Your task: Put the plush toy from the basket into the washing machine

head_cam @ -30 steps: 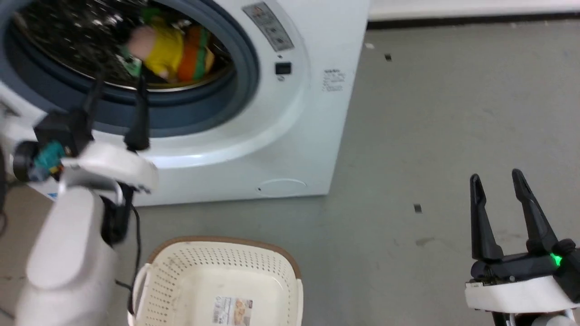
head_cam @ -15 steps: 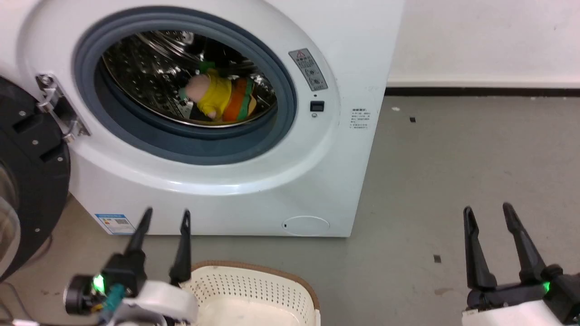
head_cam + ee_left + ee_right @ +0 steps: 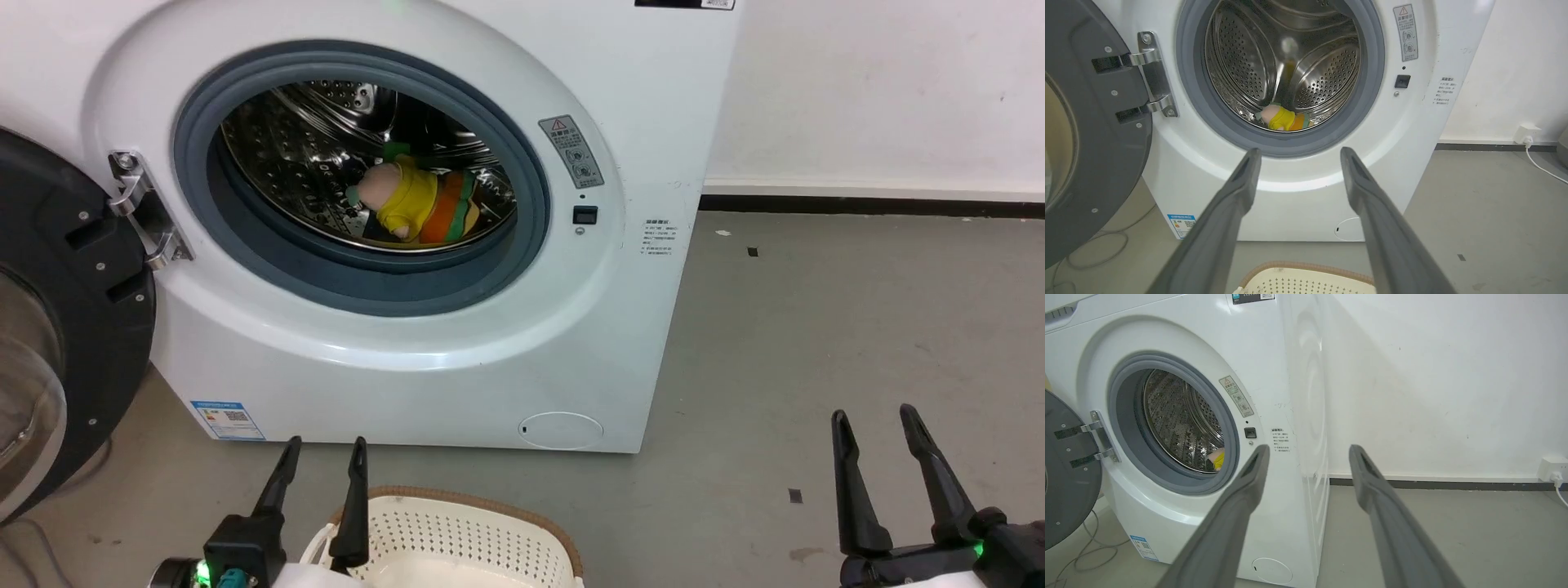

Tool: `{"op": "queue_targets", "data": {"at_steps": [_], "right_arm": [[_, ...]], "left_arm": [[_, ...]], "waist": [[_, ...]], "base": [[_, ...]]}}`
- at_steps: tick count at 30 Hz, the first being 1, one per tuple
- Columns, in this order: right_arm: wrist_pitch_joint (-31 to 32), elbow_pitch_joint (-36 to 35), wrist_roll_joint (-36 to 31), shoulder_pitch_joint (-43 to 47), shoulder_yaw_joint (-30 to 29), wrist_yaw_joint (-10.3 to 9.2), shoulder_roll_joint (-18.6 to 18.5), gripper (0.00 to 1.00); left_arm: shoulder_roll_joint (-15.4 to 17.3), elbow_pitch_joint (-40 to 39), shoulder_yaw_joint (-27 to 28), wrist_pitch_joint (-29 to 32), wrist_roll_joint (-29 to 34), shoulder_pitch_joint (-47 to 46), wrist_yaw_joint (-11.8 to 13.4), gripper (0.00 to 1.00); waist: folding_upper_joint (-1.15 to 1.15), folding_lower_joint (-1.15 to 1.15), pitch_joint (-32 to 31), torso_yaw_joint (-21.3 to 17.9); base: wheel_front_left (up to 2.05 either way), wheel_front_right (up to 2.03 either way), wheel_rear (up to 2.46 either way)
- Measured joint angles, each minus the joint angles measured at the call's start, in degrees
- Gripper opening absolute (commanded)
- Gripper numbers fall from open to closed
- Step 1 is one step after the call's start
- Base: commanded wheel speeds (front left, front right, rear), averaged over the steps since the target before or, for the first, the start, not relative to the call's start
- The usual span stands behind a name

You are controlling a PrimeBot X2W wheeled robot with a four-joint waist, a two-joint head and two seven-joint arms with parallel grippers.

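The plush toy [image 3: 416,208] with beige head, yellow body and orange part lies at the bottom of the steel drum of the washing machine [image 3: 490,343]; it also shows as the plush toy [image 3: 1282,119] and a yellow sliver [image 3: 1218,459]. The round dark door [image 3: 57,327] hangs open at the left. The cream basket [image 3: 457,531] stands on the floor in front of the washing machine, its inside cut off by the frame edge. My left gripper [image 3: 325,445] is open above the basket's left rim, well clear of the porthole. My right gripper [image 3: 876,415] is open over bare floor at the lower right.
Grey floor [image 3: 857,327] stretches to the right of the machine up to a white wall with a dark skirting. A wall socket with a white cable [image 3: 1529,141] sits low on the wall. Cables [image 3: 1090,551] lie on the floor under the open door.
The head camera has tilted up, so the machine sits lower in the picture. My left gripper has drawn back out of the drum, down to the basket. The toy stays in the drum.
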Motion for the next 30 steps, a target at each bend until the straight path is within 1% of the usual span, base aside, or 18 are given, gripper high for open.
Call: {"op": "queue_targets", "data": {"at_steps": [1,2,19,30], "right_arm": [[0.0,0.0,0.1,0.0,0.0,0.00,0.0,1.00],[0.0,0.0,0.2,0.0,0.1,0.00,0.0,0.00],[1.4,0.3,-0.4,-0.2,0.1,0.00,0.0,0.00],[2.6,0.9,-1.0,-0.4,0.2,0.00,0.0,0.00]], "left_arm": [[-0.2,-0.3,0.4,0.0,-0.1,0.0,0.0,1.00],[-0.4,-0.7,0.7,0.0,-0.1,0.0,0.0,0.00],[-0.9,-1.1,1.3,1.4,0.7,-0.1,0.0,0.00],[-1.4,-1.6,2.2,2.6,1.9,-0.1,-0.5,0.00]], "waist": [[0.00,0.00,0.0,0.1],[0.00,0.00,0.0,0.1],[0.00,0.01,0.0,-0.2],[0.00,0.01,0.0,-0.5]], "base": [[0.00,0.00,0.00],[0.00,0.00,0.00],[0.00,0.00,0.00],[0.00,0.00,0.00]]}}
